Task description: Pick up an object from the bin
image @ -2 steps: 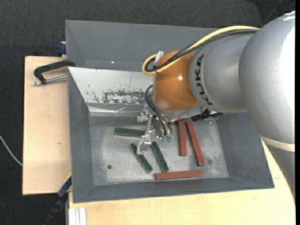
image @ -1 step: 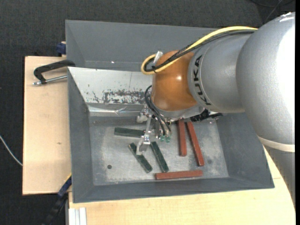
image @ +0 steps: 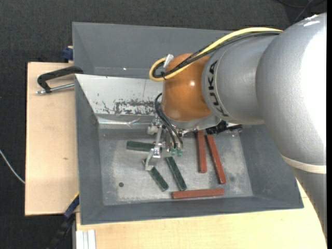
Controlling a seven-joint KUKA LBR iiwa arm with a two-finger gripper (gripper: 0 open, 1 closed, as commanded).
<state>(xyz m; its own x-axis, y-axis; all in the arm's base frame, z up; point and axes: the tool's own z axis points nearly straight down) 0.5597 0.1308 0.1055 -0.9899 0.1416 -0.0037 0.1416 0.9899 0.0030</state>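
Tool [image: 162, 150]: low in the middle of the bin [image: 87, 154], pointing down at the floor. Its working end is a tangle of metal and wiring seen from above. Cannot tell how far open it is, and nothing can be made out in its hold.

Nearest things: three dark green bars, all lying flat.
- Left green bar [image: 138, 146] lies roughly crosswise, its right end just beside the tool.
- Short green bar [image: 158, 180] lies slanted just below the tool, upper end near the tool's lower left tip.
- Long green bar [image: 177, 174] lies slanted beside it, upper end running under the tool.

Whether the tool touches any of the three: cannot tell.

Further right: two red-brown bars side by side, near upright in the view, inner red bar [image: 201, 154] and outer red bar [image: 217, 163], close together at the top and apart from the tool. Low red bar [image: 198, 193] lies crosswise along the near wall.

Above the tool: orange cover [image: 184, 90], yellow cable [image: 231, 37], grey arm [image: 282, 77] coming in from the right.
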